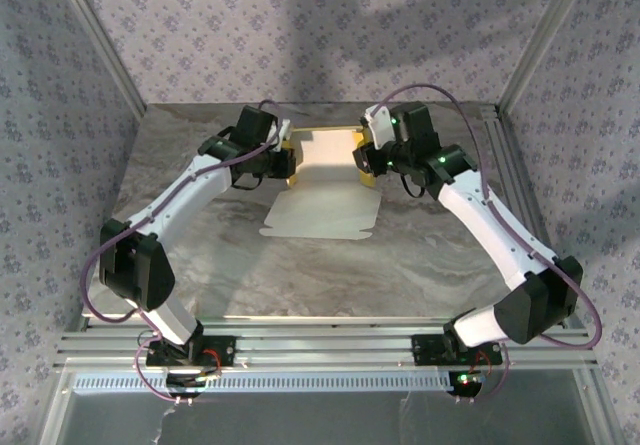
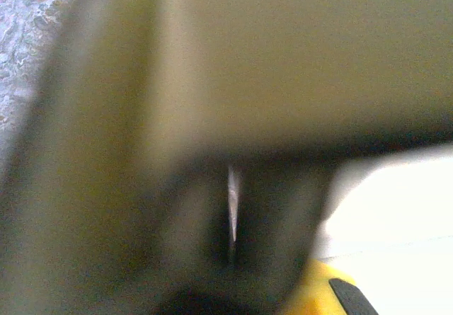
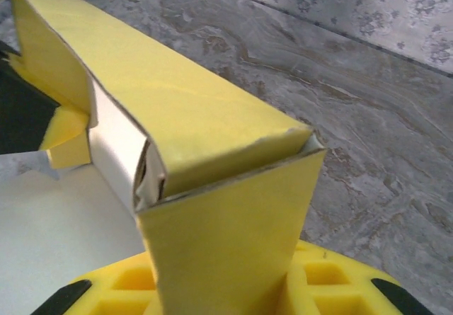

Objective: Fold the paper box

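The paper box (image 1: 320, 200) lies half folded at the back middle of the table, white face up, with a broad flap spread toward the front. Its two end walls stand up yellow. My left gripper (image 1: 280, 160) is at the left end wall. In the left wrist view the card (image 2: 283, 60) is a blur right against the lens, and only one yellow finger of the left gripper (image 2: 232, 216) shows, at the bottom right. My right gripper (image 1: 366, 160) is at the right end. There the yellow folded wall (image 3: 191, 110) rises between the yellow lattice fingers (image 3: 333, 279) of that gripper (image 3: 226, 287) and fills their gap.
The marbled grey table (image 1: 400, 265) runs out to wallpapered walls on three sides. Metal posts (image 1: 100, 40) stand at the back corners and an aluminium rail (image 1: 320, 350) carries both arm bases at the near edge.
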You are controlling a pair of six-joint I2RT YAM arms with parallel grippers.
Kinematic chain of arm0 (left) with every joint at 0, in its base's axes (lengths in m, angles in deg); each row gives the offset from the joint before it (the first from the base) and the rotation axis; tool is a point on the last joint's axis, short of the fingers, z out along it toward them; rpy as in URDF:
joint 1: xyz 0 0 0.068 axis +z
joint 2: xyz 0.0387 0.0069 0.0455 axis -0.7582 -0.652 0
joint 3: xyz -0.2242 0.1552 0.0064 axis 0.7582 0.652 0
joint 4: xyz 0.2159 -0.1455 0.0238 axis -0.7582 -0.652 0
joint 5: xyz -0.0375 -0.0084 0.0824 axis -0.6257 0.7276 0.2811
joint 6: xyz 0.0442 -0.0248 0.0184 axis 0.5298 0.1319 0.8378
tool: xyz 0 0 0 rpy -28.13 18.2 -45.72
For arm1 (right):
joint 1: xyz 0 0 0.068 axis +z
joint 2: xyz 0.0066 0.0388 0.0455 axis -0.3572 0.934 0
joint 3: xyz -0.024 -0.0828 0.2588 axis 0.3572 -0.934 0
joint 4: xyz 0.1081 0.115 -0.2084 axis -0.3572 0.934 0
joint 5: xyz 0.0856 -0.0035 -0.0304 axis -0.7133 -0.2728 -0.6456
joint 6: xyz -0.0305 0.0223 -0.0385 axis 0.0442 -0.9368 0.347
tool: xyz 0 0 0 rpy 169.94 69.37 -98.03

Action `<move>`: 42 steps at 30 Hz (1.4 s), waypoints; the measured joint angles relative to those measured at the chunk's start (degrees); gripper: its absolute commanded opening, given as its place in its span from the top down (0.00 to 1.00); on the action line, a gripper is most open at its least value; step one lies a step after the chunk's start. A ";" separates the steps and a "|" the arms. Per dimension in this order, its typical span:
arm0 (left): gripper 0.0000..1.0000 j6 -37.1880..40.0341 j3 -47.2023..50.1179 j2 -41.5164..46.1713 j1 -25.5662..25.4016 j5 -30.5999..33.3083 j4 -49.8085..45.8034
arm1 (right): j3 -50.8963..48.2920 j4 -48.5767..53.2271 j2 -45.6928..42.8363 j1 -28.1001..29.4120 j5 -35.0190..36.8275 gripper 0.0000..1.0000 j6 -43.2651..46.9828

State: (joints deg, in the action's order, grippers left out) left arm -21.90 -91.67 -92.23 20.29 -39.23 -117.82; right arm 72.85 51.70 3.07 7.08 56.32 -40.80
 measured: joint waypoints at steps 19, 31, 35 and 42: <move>1.00 -7.30 -4.04 1.40 -6.43 14.49 -6.34 | 1.16 0.83 0.63 5.27 17.05 0.90 -0.63; 1.00 -9.66 -5.46 1.40 -8.37 18.40 -8.24 | 1.16 0.81 0.85 6.25 21.22 0.94 -0.59; 1.00 -9.75 -5.64 1.38 -8.61 18.91 -9.09 | 1.44 1.44 1.16 5.55 20.09 0.98 -0.39; 1.00 -10.23 -6.19 1.11 -9.55 20.11 -10.19 | 2.25 3.02 2.54 4.70 20.65 1.00 0.55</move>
State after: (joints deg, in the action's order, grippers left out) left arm -32.13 -97.85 -91.12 10.74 -19.12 -128.01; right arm 75.10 54.71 5.60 11.78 76.98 -40.26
